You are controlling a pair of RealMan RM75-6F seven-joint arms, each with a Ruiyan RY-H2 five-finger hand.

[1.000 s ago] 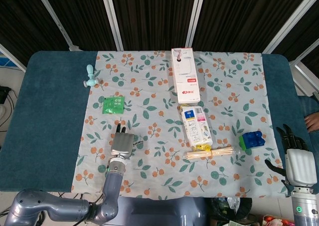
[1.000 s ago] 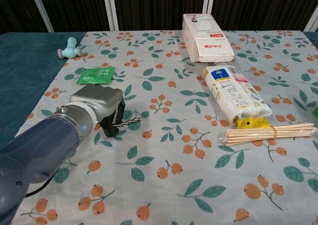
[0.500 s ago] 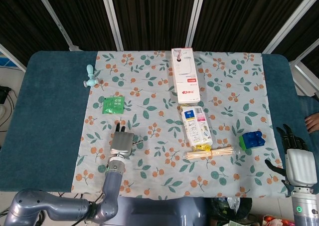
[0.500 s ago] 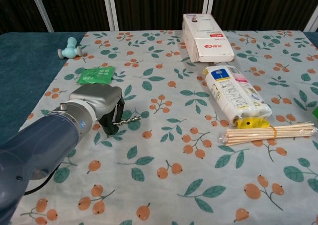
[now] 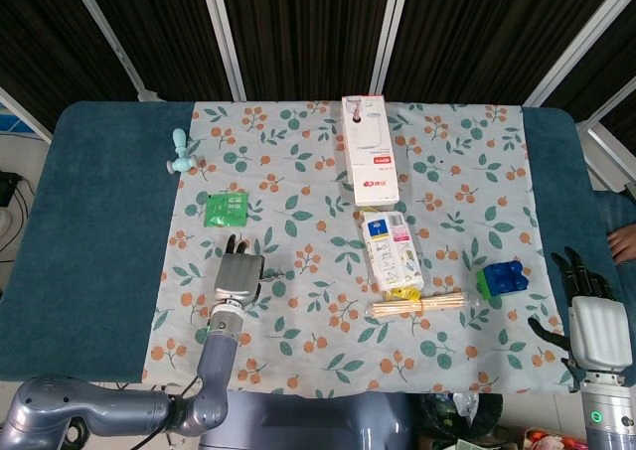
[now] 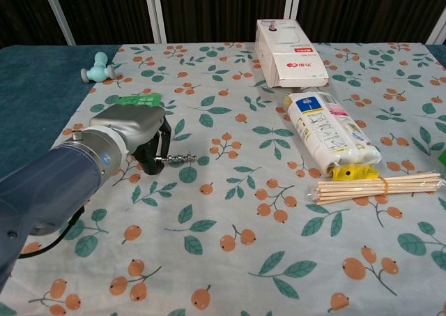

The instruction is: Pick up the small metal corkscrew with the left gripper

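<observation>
A teal table (image 5: 89, 231) under a floral cloth (image 6: 265, 211) is carrying one white box (image 5: 366, 148), one noodle packet (image 6: 331, 131), one skewer bundle (image 6: 380, 185) and one corkscrew (image 6: 174, 160), its handle sitting pinched inside the left hand (image 6: 136, 138) near the cloth's left edge with the screw sticking out toward the right, while the right hand (image 5: 594, 321) is hanging spread-fingered off the table's right edge.

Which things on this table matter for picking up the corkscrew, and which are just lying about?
For the job:
corkscrew, its screw tip sticking out sideways
left hand, gripping it

Lying about:
green packet
light blue toy
white box
white snack bag
wooden sticks bundle
blue block
right hand, holding nothing, at the table's edge
</observation>
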